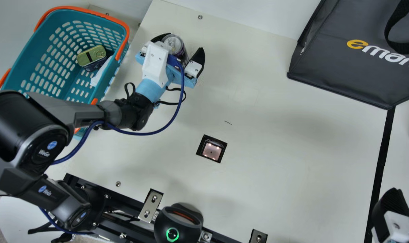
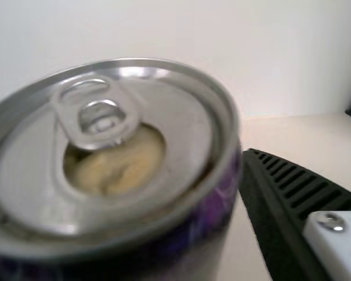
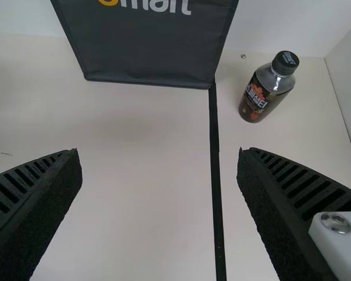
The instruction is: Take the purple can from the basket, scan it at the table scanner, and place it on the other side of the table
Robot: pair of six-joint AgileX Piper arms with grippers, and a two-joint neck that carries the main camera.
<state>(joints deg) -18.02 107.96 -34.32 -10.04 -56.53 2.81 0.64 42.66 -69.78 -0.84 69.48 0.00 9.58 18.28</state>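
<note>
Wall (image 2: 164,29): pale, plain, rising behind the worktop.
Worktop (image 1: 275,152): cream, flat, crossed on our right by a black strip (image 1: 380,168).
Bag (image 1: 326,67): dark grey, toward the far edge.
Basket (image 1: 25,64): teal, orange-handled, on our left, with a tin (image 1: 91,56) inside.
Left gripper (image 1: 184,42): beside the basket, fingers spread around the can — a gap on one side; contact on the other we cannot tell.
Right gripper (image 3: 159,153): fingers spread, nothing between them.
Bottle (image 3: 266,88): dark, capped, beyond the strip.
Purple can (image 1: 177,46): out of the basket, seemingly upright, between our left fingers. Step in hand, by our judgement: securing it for the scan. The next move calls for us to close on both sides, then carry it to the scanner.
Scanner (image 1: 211,152): lit square window set into the worktop, well apart from the can — we likely need the code facing its glass.
</note>
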